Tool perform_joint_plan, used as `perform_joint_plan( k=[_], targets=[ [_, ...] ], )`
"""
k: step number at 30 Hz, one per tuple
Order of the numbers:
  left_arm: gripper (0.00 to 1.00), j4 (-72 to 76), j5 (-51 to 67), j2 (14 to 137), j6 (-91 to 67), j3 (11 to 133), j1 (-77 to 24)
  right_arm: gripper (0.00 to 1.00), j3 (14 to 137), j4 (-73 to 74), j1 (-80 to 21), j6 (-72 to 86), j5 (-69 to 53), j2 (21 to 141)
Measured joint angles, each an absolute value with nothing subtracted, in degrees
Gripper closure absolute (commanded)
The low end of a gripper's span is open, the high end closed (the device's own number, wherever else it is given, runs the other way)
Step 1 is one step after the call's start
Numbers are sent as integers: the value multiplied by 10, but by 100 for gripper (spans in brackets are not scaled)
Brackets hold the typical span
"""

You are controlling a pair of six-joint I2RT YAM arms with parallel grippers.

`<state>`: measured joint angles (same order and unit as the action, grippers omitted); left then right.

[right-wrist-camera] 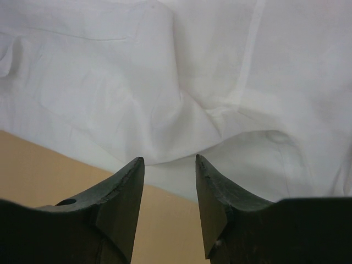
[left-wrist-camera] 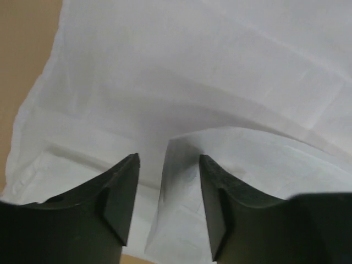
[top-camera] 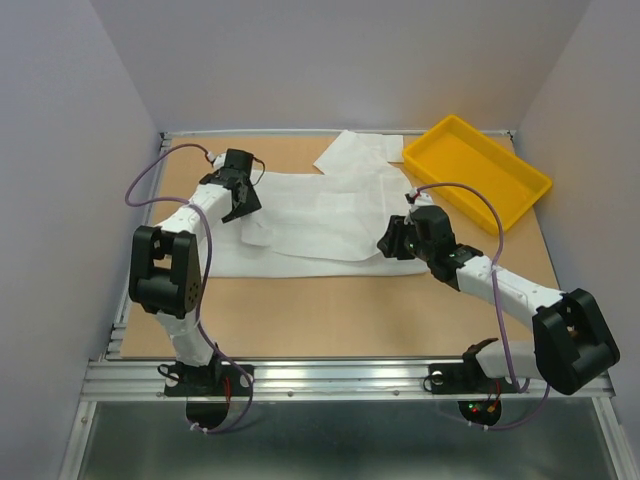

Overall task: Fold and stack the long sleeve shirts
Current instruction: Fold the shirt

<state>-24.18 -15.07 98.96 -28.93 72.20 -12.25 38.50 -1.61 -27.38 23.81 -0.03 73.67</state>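
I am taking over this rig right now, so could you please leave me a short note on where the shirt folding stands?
Left hand: open, low over the left part of the shirt, with a raised fold of cloth between its fingers that looks unpinched.
Right hand: open at the shirt's near right edge, holding nothing.
Things: one white shirt spread on the table, part of it reaching up beside the empty yellow tray.
Done: some cloth doubled over on the left, but no neat fold.
Left: finish folding, then stack. No second shirt is in view.

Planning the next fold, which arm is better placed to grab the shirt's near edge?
Right: the right end effector hangs open at the shirt's near edge; the left end effector sits farther back.
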Motion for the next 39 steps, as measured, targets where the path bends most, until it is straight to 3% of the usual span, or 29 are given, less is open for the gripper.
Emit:
perform_joint_plan(
  k=[3,17,27,39],
  targets=[
    [24,-238,-156,1007,-281,748,-118,52,385,-17,-274,238,-6,736],
    [25,-188,-90,834,-284,592,-102,52,379,-21,-274,232,-23,720],
    [41,-132,-34,867,-331,527,-40,52,360,-22,-274,227,-24,705],
    [39,-100,-35,959,-346,571,-27,52,357,-22,-274,222,-26,701]
  ],
)
